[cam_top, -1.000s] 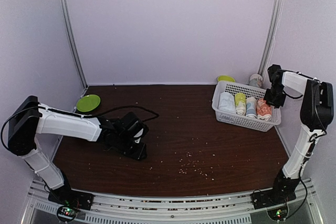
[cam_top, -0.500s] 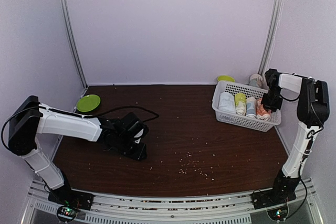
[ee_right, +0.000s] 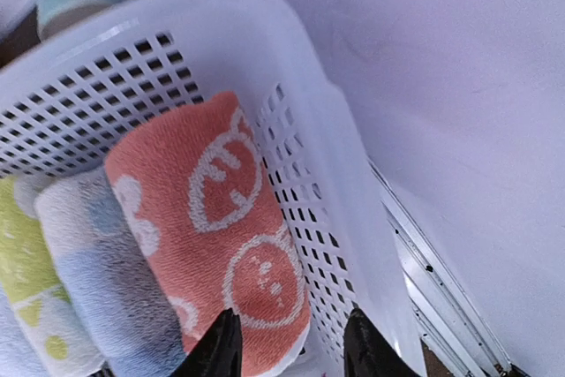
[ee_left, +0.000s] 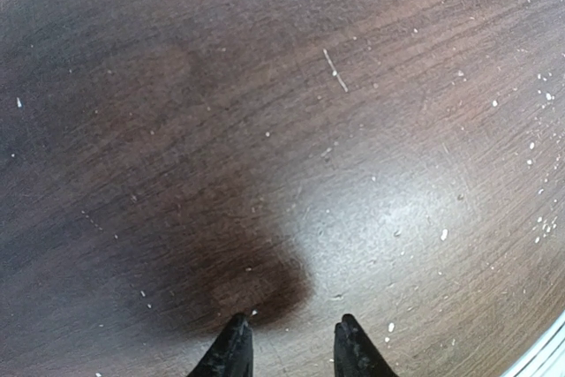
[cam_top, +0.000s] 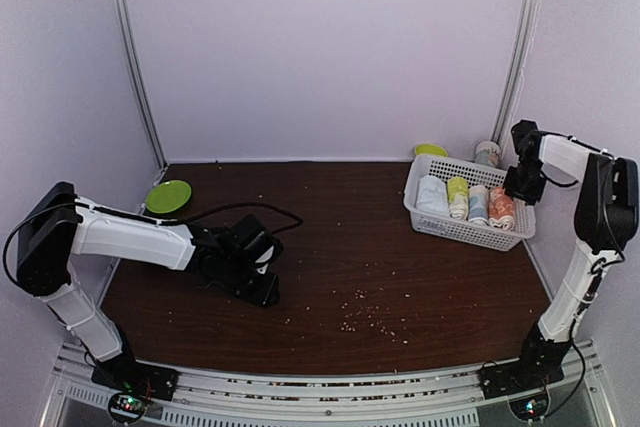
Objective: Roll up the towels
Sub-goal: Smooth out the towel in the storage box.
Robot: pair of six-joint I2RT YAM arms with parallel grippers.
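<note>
Basket (cam_top: 425, 215) wall crowds the reach for the orange towel (ee_right: 207, 218)

Table (cam_top: 400, 247) first: dark wood fills the lower two thirds of the top view, and the white mesh basket sits at its right side. The right gripper (ee_right: 291, 335) hangs over the basket's right end. Its fingers are spread and hold nothing. The left gripper (ee_left: 291, 342) lies low on the wood at lower left of the top view, jaws parted and empty, well away from the work.

Four rolls lie side by side in the basket. From left to right they are a white roll (cam_top: 432, 195), a yellow-green roll (cam_top: 458, 197), the light blue towel (cam_top: 479, 205) and the orange towel. The orange one is touching the right-hand wall.

That contact looks like the main hazard. In the right wrist view, one finger lines up over the mesh wall rather than the cloth. A straight descent would likely land it on the rim or wedge it in the gap. It could then pinch wall and towel together and drag the light basket along.

The other finger sits near the seam with the blue towel, so it may snag both cloths. A shallow pinch on the outer layer might also let the roll unwind in the air.

Crumbs (cam_top: 365, 319) lie scattered at lower centre of the table and could cling to any towel spread there.
</note>
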